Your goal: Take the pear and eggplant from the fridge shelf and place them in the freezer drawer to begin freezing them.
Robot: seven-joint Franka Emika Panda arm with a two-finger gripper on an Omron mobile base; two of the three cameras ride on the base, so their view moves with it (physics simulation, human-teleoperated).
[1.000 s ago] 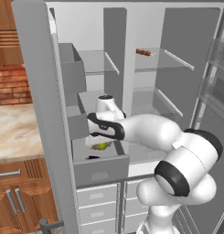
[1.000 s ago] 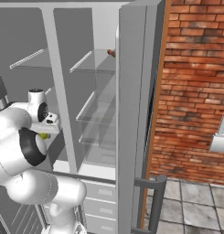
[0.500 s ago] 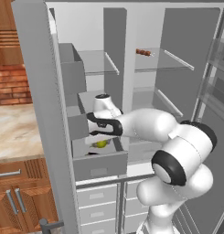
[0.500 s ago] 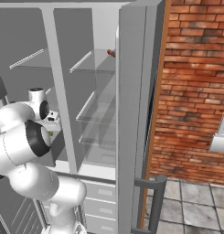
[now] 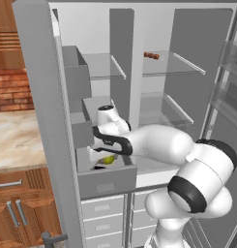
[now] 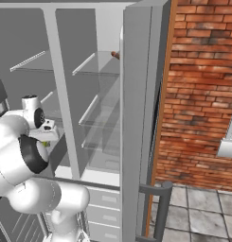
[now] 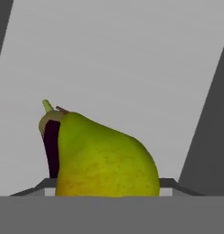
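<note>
Gripper (image 5: 103,154) hangs low over the open freezer drawer (image 5: 106,180), fingers nearly closed round the pear (image 7: 104,157), prob. so it drops in w/o rolling. Eggplant (image 7: 51,145) lies just beyond the pear, already inside the drawer.

A reddish-brown skewer-like item (image 5: 152,55) lies on the upper clear glass shelf (image 5: 180,68) of the open grey fridge, near the back wall. Small grey door bins (image 5: 74,75) hang on the inside of the open left door. Pale lower drawers (image 5: 103,216) stack beneath. A wooden cabinet with metal handles (image 5: 16,213) stands left, under a pale stone counter (image 5: 16,139). A red brick wall (image 6: 202,90) rises right, above grey floor tiles (image 6: 198,212).
</note>
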